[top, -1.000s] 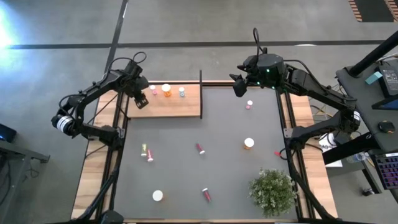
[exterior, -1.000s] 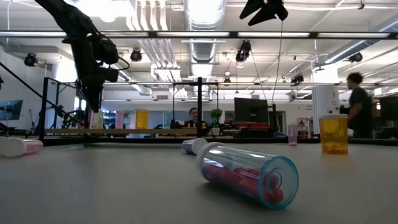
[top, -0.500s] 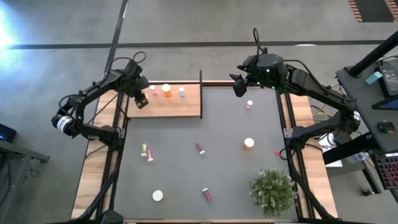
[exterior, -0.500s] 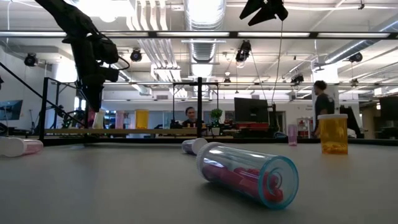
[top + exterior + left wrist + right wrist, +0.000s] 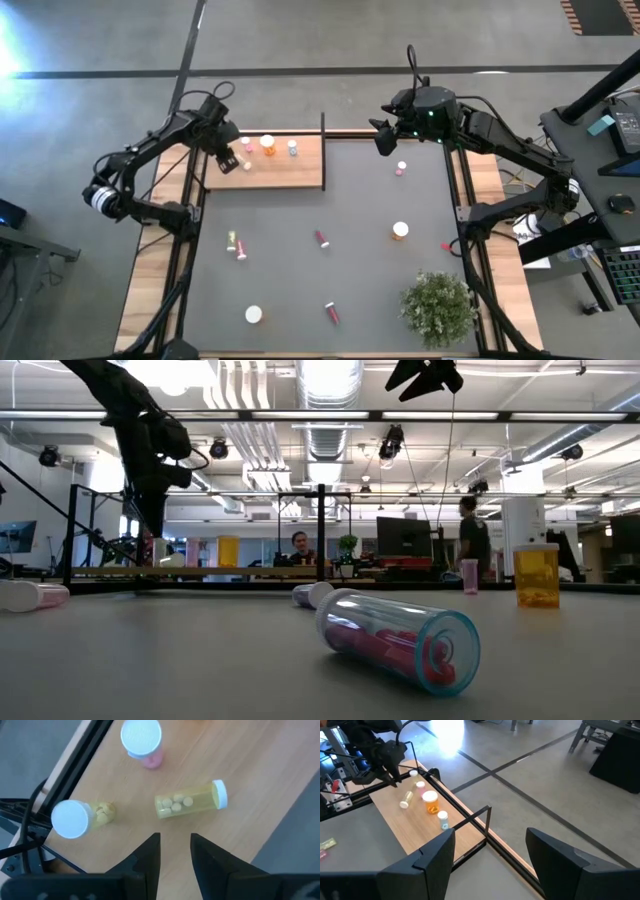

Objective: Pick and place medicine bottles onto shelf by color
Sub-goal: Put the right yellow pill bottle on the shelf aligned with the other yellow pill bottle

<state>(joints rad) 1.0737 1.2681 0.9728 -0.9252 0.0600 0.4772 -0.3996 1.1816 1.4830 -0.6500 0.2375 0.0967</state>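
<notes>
The left gripper [image 5: 175, 845] hangs over the shelf [image 5: 260, 775] with its fingers [image 5: 150, 852] drawn narrow and nothing between them. Just beyond the fingertips a yellow bottle [image 5: 190, 802] lies on its side on the wood, clear of them. A second yellow bottle [image 5: 80, 816] sits off to one side, and a pink bottle [image 5: 143, 740] stands farther out. The right gripper [image 5: 384, 138] waits above the table's far edge, fingers [image 5: 432, 857] spread wide and empty.
</notes>
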